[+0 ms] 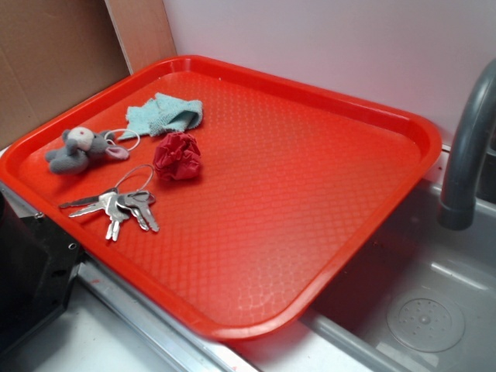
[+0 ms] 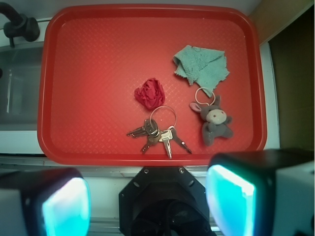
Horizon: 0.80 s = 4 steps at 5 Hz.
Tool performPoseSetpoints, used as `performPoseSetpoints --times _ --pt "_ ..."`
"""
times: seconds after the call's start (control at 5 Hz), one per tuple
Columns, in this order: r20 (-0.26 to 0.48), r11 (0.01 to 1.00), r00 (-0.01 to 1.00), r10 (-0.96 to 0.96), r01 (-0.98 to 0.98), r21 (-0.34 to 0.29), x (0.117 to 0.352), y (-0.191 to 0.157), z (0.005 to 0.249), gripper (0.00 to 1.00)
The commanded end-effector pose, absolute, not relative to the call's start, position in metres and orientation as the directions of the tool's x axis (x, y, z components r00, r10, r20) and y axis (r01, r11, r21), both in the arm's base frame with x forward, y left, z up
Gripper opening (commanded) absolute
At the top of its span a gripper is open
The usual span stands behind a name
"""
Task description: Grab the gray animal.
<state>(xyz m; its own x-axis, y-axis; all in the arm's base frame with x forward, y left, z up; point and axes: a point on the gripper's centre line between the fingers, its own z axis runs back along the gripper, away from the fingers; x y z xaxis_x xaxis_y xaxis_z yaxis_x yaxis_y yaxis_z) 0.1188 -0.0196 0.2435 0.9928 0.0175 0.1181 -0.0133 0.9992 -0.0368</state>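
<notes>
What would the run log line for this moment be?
gripper: open, above tray edge | mouse: untouched, near keys | grasp: not yet

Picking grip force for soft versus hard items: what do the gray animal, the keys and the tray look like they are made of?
The gray animal looks like soft plush fabric: fuzzy matte surface, rounded stuffed shape. The keys appear to be metal: shiny silver-gray blades on a thin wire ring. The tray is probably hard molded plastic: glossy red, with a pebbled texture and raised rim.
</notes>
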Motion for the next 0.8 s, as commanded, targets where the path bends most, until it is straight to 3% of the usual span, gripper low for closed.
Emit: performPoseSetpoints --times 0.0,0.2,0.6 --pt "0.118 0.999 0.993 0.018 -0.013 -0.037 0.119 -0.02 0.244 1.0" --pt "0.111 0.997 0.994 0.023 -0.031 0.065 0.131 0.017 0.194 1.0" --pt "0.077 0.994 0.997 0.023 -0.031 0.109 0.144 0.068 0.136 1.0"
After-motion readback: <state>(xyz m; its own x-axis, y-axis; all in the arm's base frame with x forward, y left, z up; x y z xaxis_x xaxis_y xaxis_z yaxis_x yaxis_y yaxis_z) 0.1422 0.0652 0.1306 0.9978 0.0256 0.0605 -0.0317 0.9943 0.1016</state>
